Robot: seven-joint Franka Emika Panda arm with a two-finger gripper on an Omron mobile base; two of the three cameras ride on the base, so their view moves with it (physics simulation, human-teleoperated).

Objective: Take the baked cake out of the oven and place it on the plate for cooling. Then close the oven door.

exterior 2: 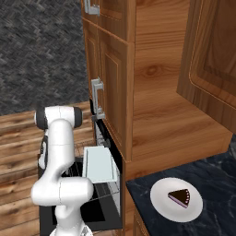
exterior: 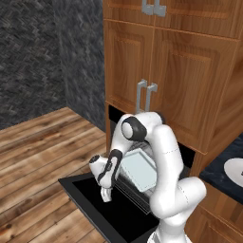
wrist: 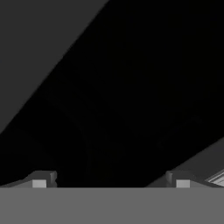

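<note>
The baked cake (exterior 2: 179, 197), a dark brown wedge, lies on the white plate (exterior 2: 162, 203) on the dark counter to the right of the oven (exterior 2: 118, 177). The plate's edge (exterior: 235, 171) also shows at the far right of the left base view. The oven door (exterior: 118, 213) hangs open and flat, black and glossy. My gripper (exterior: 106, 194) points down just above the door's left part, open, with nothing between its fingers. In the hand view the gripper (wrist: 111, 181) faces the dark door surface (wrist: 113, 87) at close range.
A pale flat tray (exterior: 140, 171) rests on a wire rack pulled out over the door, just right of my hand; the tray (exterior 2: 99, 163) is bare. Wooden cabinet doors (exterior: 190, 80) with grey handles stand above the oven. Wood floor (exterior: 38, 156) lies to the left.
</note>
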